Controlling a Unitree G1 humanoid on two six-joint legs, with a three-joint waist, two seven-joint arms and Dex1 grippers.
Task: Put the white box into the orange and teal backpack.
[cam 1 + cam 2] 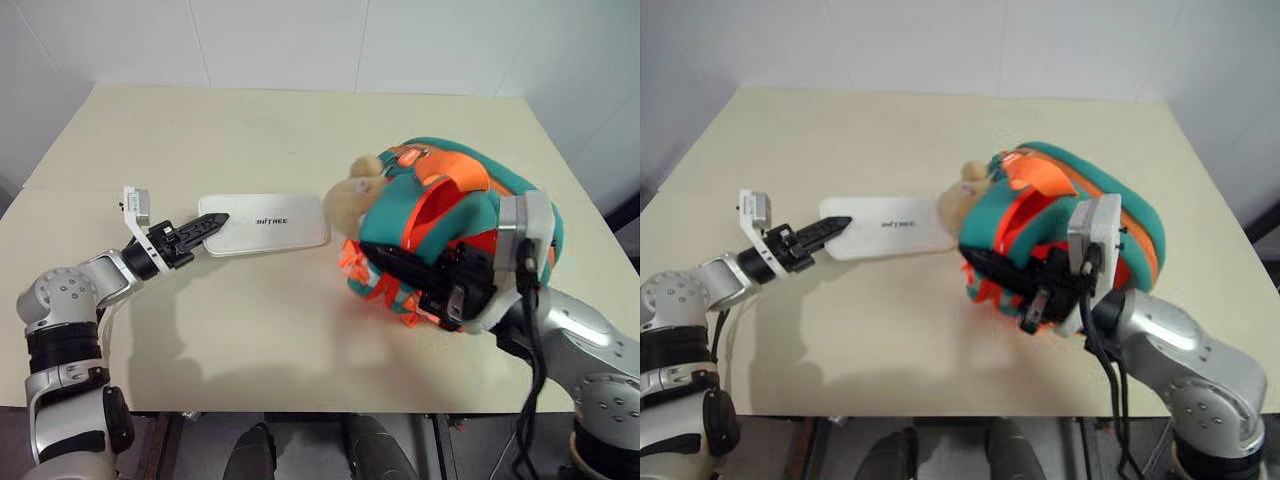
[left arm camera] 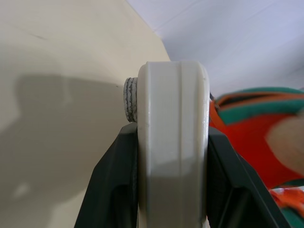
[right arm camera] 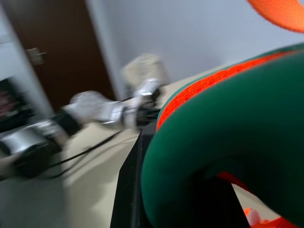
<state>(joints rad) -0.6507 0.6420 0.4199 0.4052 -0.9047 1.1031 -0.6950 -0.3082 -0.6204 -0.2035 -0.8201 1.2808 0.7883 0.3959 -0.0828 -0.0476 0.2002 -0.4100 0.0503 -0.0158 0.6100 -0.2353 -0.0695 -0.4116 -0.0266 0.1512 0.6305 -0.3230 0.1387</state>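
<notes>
Lining up the insert now: over the counter (image 1: pixel 250 350), the orange and teal backpack (image 1: pixel 455 215) is pinched by its teal rim in the right hand (image 1: pixel 450 285), while the left hand (image 1: pixel 205 228) clamps the white box (image 1: pixel 270 222) by its end, farthest from the bag. Next the mouth needs spreading so the box can slide in.

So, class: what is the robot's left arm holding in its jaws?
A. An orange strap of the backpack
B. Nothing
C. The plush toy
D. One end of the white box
D: the left gripper has its jaws clamped on the end of the white box, which is farthest from the backpack.
</notes>
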